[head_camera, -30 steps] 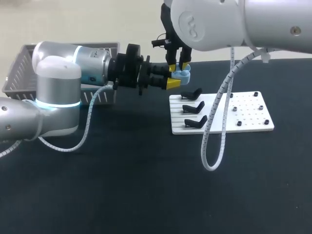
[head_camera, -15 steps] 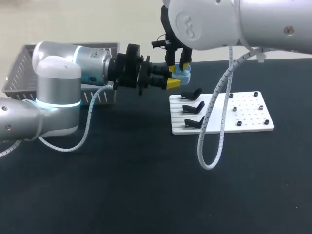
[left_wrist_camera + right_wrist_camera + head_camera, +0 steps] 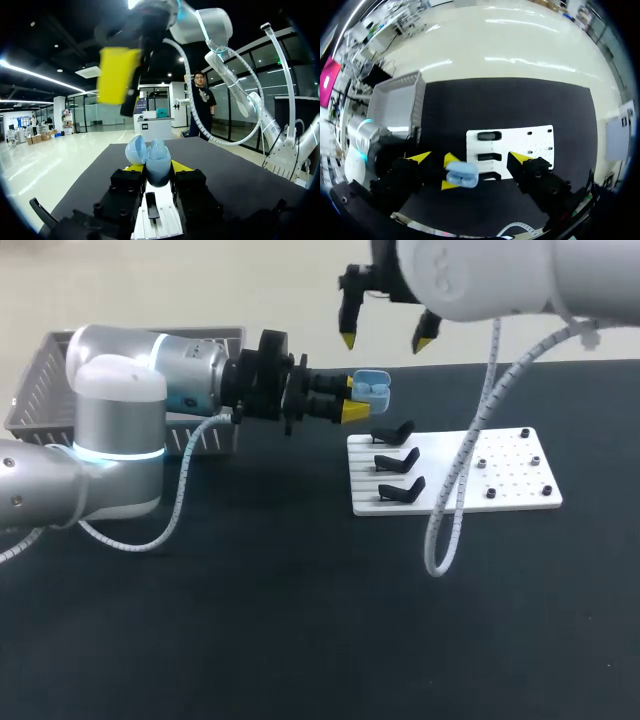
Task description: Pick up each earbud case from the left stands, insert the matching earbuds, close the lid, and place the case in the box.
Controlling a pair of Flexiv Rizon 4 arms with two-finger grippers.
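The pale blue earbud case (image 3: pixel 371 388) is in the air above the far left corner of the white plate (image 3: pixel 510 480). The left gripper (image 3: pixel 353 397) grasps it with its two yellow tips, one on each side. The lid (image 3: pixel 135 150) stands open, and in the head view two small shapes seem to sit in the body, probably the earbuds, though I cannot be sure.

The change is with the right gripper (image 3: pixel 385 340). Half a second ago its tips were down at the case. Now it is lifted well above the case, its jaws spread wide with nothing in them. In its own wrist view the case lies below, between its parted fingers.

I judge that the inserting is finished for this case. Closing the lid comes next, then the way to the box (image 3: pixel 40 375), behind the left arm. The three black stands (image 3: pixel 395 460) on the plate are empty.
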